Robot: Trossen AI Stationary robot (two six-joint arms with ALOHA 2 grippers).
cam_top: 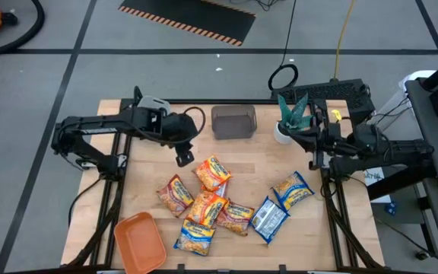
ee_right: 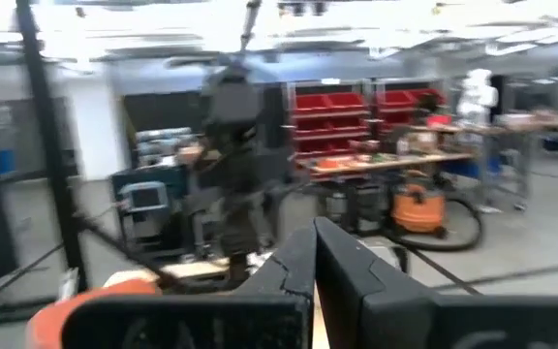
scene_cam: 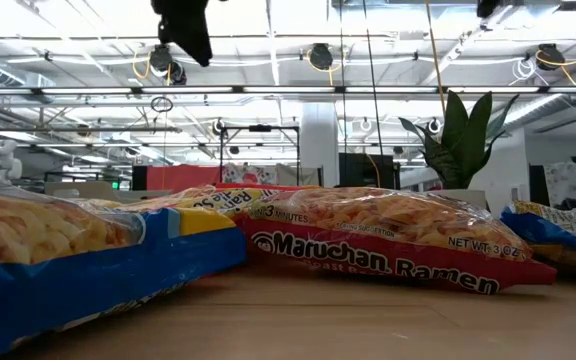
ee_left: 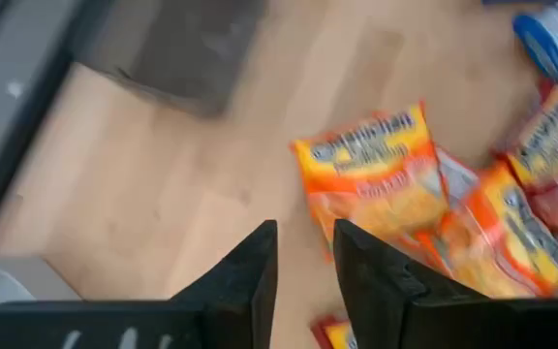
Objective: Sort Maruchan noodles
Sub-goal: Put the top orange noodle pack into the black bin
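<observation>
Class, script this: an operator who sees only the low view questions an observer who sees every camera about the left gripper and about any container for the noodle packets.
Operator: I only see packets up close. Where is the left gripper?
Observer: The left gripper hangs over bare wood beside an orange packet, fingers slightly apart, holding nothing.
Operator: Any container for sorting?
Observer: An orange tray lies empty at a table corner on the left arm's side.
</observation>
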